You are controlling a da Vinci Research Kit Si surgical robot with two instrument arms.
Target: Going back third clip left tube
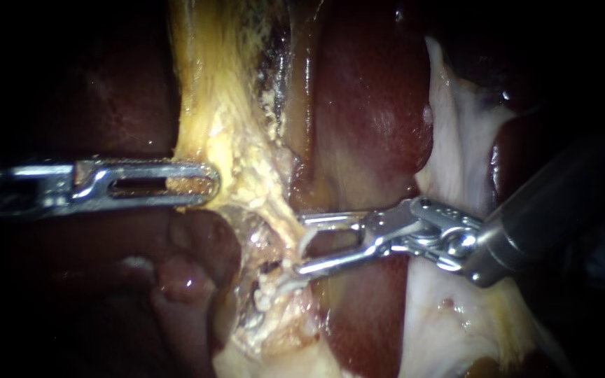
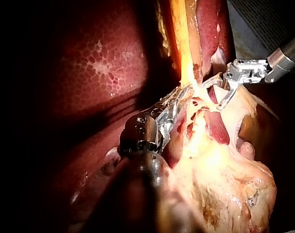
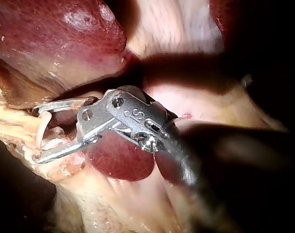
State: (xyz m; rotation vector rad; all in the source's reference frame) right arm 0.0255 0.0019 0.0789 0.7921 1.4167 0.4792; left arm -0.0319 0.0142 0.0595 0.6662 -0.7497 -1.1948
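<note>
My left instrument [image 1: 204,183] comes in level from the left, its slotted jaws shut on the edge of a yellow tissue band [image 1: 222,105]; the left wrist view shows the same grip [image 2: 178,100]. My right instrument [image 1: 301,243] reaches in from the right with its jaws open. A thin pale tube [image 1: 305,241] curves across the gap at their tips. In the right wrist view the tube [image 3: 40,130] runs from one jaw tip to the other of my right instrument [image 3: 35,135]. I cannot make out a clip for certain.
Dark red liver [image 1: 372,105] lies behind and below the right instrument's jaws. Pale membrane-like tissue [image 1: 463,133] spreads to the right, under the right shaft. Ragged yellow-white tissue [image 1: 267,308] hangs below the tube.
</note>
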